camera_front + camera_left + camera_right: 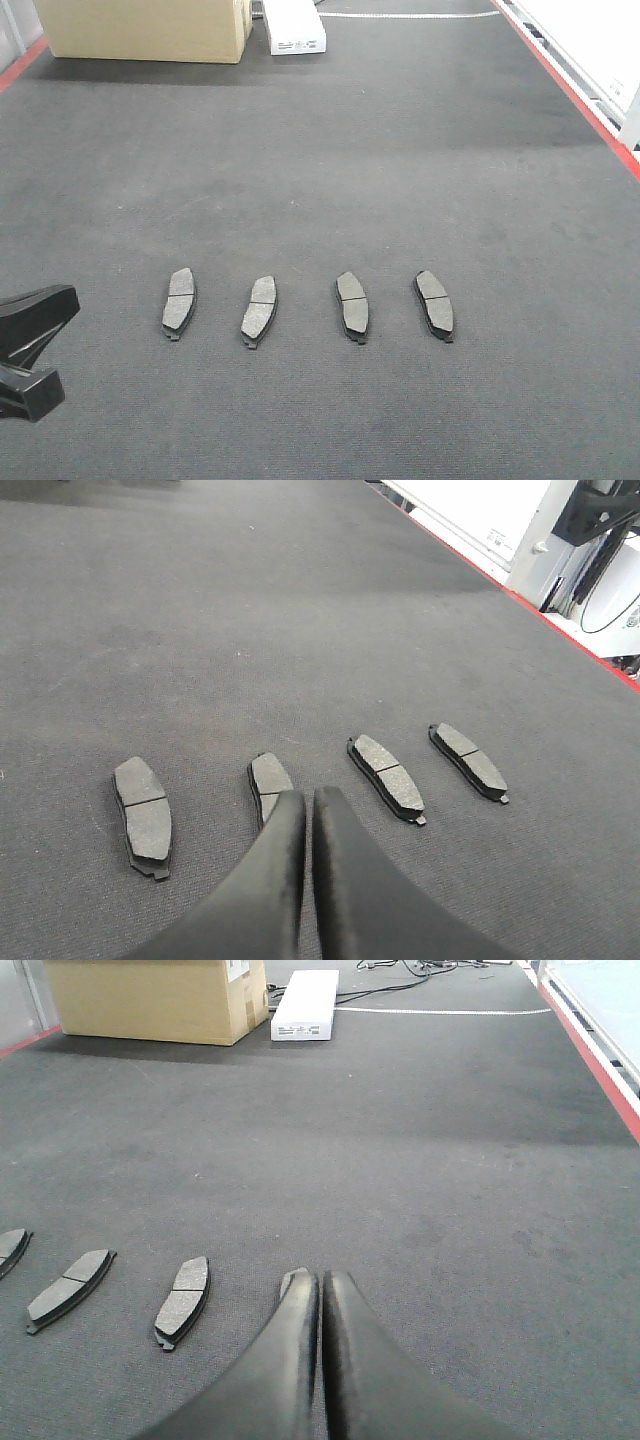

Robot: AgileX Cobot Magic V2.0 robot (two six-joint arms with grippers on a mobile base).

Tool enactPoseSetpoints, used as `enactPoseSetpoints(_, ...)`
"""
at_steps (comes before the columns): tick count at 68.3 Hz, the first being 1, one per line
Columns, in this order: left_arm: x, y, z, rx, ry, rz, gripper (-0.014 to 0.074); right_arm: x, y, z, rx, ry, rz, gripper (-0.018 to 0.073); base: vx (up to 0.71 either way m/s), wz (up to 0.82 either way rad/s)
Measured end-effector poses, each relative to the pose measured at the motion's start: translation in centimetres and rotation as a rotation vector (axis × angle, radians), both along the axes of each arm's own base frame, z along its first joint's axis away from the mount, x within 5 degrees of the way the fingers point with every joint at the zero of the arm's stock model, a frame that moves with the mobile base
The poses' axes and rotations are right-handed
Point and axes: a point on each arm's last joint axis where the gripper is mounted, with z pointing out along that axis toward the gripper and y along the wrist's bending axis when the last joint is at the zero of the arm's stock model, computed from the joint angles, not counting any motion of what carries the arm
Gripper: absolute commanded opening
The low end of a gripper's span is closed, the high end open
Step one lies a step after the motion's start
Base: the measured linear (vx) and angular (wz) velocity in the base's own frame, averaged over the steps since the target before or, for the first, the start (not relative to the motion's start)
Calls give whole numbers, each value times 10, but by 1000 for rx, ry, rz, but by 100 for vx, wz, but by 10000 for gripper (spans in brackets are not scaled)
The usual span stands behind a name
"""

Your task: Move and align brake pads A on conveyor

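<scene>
Charcoal felt-like conveyor belt with red rails carries four dark grey curved brake pads in a row at about 6 o'clock: first, second, third, fourth. All lie flat, well apart, but the angles differ slightly. Left tool is clenched and empty, its tips above the second pad. Right tool is likewise closed on nothing, to the right of the fourth pad. Judgement: alignment looks nearly done; to finish, nudge pad ends gently with closed tips, squaring each to its neighbours without sliding it. A tan cardboard box and a white case sit at 12 o'clock.
</scene>
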Motion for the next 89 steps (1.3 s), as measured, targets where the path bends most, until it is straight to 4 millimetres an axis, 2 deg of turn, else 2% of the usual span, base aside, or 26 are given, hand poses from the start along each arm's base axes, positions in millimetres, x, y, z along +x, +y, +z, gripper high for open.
enactPoseSetpoints(18,0,-1,0,3,2,-9,-6,0,0,0,0,-1,0,-10,0,0)
enactPoseSetpoints(39,-6,-10,-1,100,-40,-167,-6,0,0,0,1,-3,0,-10,0,0)
enactPoseSetpoints(53,-7,-9,2,105,-86,-181,-6,0,0,0,1,-3,0,-10,0,0)
enactPoseSetpoints(59,-15,-2,-1,102,-118,-161,-6,0,0,0,1,-3,0,-10,0,0)
enactPoseSetpoints(66,-33,17,-7,84,-187,-86,-6,0,0,0,1,-3,0,-9,0,0)
enactPoseSetpoints(82,-73,54,-35,133,-393,186,-6,0,0,0,1,-3,0,-9,0,0)
enactPoseSetpoints(89,-80,61,-47,197,-432,280,-6,0,0,0,1,-3,0,-10,0,0)
